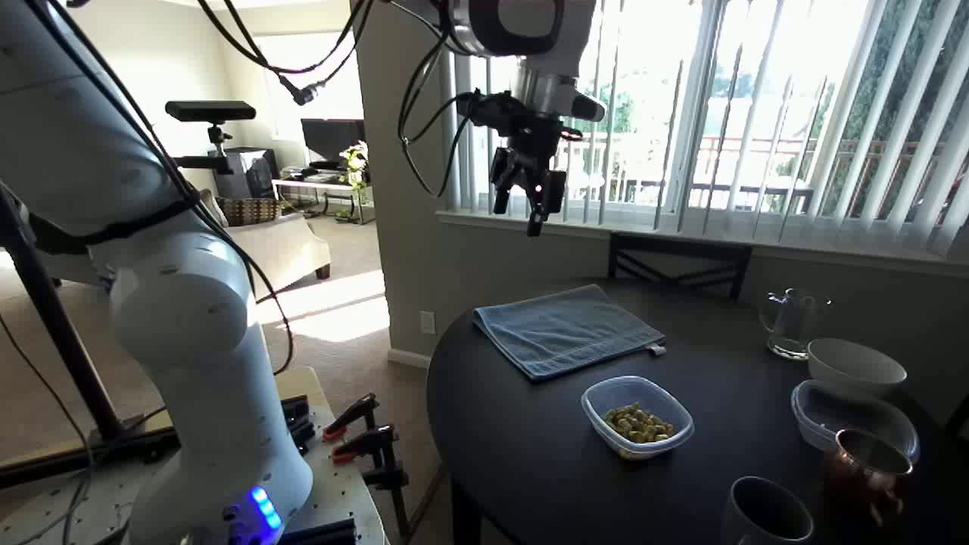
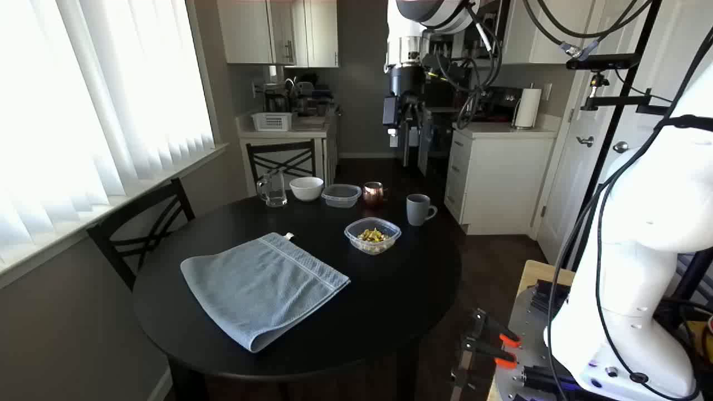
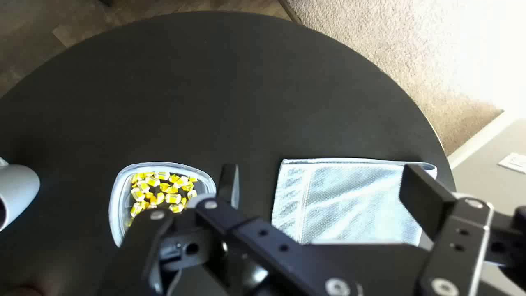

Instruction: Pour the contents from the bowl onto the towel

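Observation:
The small translucent white bowl (image 1: 596, 425) stands upright on the dark round table, also in an exterior view (image 2: 352, 240) and the wrist view (image 3: 116, 205). Yellowish-brown contents (image 1: 640, 425) lie inside it, also seen in an exterior view (image 2: 373, 235) and the wrist view (image 3: 164, 190). The grey-blue towel (image 1: 568, 331) lies folded beside the bowl, apart from it, also in an exterior view (image 2: 264, 287) and the wrist view (image 3: 349, 201). My gripper (image 1: 530, 198) is open and empty, high above the table, fingers down. In the wrist view (image 3: 328, 193) its spread fingers hide part of the bowl.
A grey mug (image 2: 418, 210) and a copper mug (image 2: 372, 195) stand near the bowl. A translucent container (image 2: 341, 196), a white round bowl (image 2: 306, 189) and a glass mug (image 2: 273, 190) stand further along the edge. Chairs (image 1: 677, 265) and the window blinds (image 1: 704, 113) flank the table.

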You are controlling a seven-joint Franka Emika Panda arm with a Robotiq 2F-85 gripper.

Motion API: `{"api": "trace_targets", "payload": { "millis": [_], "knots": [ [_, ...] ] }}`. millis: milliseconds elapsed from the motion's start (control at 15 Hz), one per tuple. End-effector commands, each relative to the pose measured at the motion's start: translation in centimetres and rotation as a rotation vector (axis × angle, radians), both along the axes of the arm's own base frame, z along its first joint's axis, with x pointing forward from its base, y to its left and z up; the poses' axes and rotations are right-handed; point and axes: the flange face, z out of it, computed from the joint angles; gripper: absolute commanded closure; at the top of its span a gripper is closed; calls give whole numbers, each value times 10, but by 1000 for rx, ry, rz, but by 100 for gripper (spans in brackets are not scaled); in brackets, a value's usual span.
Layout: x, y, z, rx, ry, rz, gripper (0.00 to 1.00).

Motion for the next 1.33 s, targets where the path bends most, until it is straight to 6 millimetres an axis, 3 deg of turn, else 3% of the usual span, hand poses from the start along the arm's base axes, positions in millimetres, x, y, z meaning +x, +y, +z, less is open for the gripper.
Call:
{"api": "trace_targets", "payload": {
  "millis": [0,467,533,733,1000,1200,1267],
  "knots": [
    [0,0,0,0,1,0,0],
    [0,0,0,0,1,0,0],
    [8,-5,-8,16,14,-27,0],
    [50,-26,-73,-16,75,-160,0],
    [98,-29,-153,-81,152,-230,0],
    [124,-45,-186,-190,160,-265,0],
    [128,-59,-197,-246,167,-266,0]
  ]
}}
